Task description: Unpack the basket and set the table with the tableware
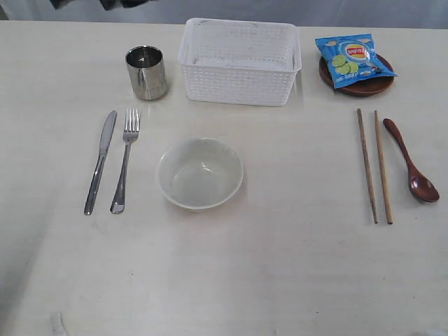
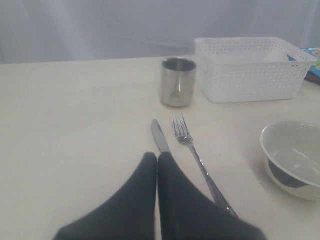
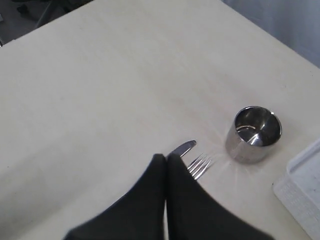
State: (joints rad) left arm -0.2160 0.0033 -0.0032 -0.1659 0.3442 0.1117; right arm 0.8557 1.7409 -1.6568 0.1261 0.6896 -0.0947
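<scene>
Lying flat, the stiff steel knife point(image 1: 99, 162) looks slippery, best pinched across its handle; left pincer point(image 2: 157, 156) and right pincer point(image 3: 166, 156) are closed, empty

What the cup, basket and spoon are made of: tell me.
Cup: probably polished steel, since it is shiny grey with mirror-like reflections.
Basket: apparently matte white plastic, with moulded walls and a perforated grid.
Spoon: likely wood, dark reddish with a slight gloss, possibly lacquered.
</scene>
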